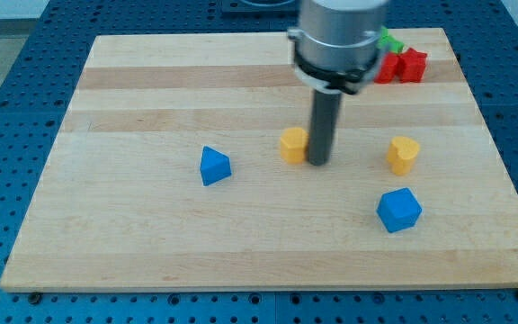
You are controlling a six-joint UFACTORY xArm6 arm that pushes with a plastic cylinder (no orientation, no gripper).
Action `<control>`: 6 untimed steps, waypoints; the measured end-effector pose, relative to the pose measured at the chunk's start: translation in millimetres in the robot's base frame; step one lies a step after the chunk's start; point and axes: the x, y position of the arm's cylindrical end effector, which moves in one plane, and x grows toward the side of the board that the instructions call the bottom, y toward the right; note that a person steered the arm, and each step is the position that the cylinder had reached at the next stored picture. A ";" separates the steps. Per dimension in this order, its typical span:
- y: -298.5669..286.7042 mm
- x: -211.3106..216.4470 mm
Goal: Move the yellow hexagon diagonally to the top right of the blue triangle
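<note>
Pressing against the right side of the yellow hexagon (292, 144), my tip (318, 162) stands near the middle of the wooden surface (133, 90); no gripper is fitted. The hexagon is squat, so no long axis or heading can be made out. It sits right of, slightly above, the blue triangle (214, 166).
</note>
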 end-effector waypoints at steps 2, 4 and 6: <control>-43.3 -50.8; -88.7 -90.1; -123.8 -39.5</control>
